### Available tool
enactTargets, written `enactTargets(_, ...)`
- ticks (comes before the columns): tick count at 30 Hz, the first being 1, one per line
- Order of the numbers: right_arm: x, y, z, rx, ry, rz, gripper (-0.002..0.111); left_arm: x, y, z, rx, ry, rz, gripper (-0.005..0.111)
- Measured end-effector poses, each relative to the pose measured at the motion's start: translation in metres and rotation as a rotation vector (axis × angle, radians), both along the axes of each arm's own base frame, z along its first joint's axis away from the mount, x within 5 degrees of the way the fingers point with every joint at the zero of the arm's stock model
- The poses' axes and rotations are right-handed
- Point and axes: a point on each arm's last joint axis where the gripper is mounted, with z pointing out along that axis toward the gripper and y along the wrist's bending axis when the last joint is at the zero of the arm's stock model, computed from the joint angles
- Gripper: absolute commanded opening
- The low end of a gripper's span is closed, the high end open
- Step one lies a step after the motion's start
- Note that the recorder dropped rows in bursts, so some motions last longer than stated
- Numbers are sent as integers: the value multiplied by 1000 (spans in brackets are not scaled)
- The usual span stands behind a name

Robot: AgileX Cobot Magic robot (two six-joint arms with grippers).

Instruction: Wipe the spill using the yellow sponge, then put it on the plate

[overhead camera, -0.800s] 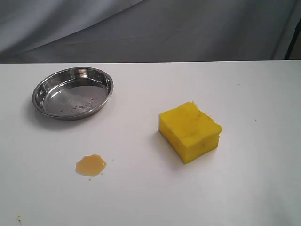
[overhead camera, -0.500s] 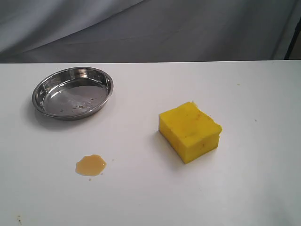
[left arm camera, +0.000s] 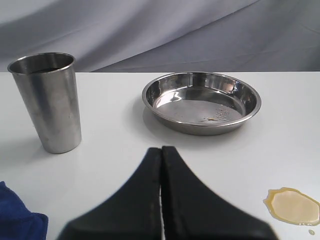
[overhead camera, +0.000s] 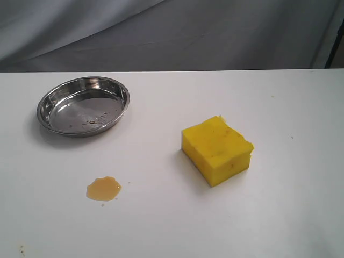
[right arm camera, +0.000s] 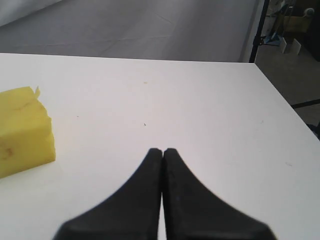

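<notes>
Yellow sponge (overhead camera: 217,149) was seen toward the right edge of the table (overhead camera: 301,215), nearer the right gripper (right arm camera: 162,150) than the left gripper (left arm camera: 161,148); both were clenched, empty.

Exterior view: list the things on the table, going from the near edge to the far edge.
spill → yellow sponge → plate
</notes>
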Motion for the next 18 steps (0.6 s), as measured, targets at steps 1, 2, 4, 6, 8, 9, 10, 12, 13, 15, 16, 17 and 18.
enactTargets(1,0,0,0,0,0,0,0,0,0,0,0,0,0,0)
enactTargets(2,0,0,0,0,0,0,0,0,0,0,0,0,0,0)
enactTargets(4,0,0,0,0,0,0,0,0,0,0,0,0,0,0)
enactTargets(6,0,0,0,0,0,0,0,0,0,0,0,0,0,0)
enactTargets(8,0,0,0,0,0,0,0,0,0,0,0,0,0,0)
enactTargets(9,0,0,0,0,0,0,0,0,0,0,0,0,0,0)
enactTargets(10,0,0,0,0,0,0,0,0,0,0,0,0,0,0)
enactTargets(12,0,0,0,0,0,0,0,0,0,0,0,0,0,0)
enactTargets(13,0,0,0,0,0,0,0,0,0,0,0,0,0,0)
enactTargets(15,0,0,0,-4,0,0,0,0,0,0,0,0,0,0)
enactTargets(16,0,0,0,-13,-1,-1,0,0,0,0,0,0,0,0)
enactTargets(17,0,0,1,-13,-10,-1,0,0,0,0,0,0,0,0)
enactTargets(18,1,-1,5,-22,-57,-2,0,0,0,0,0,0,0,0)
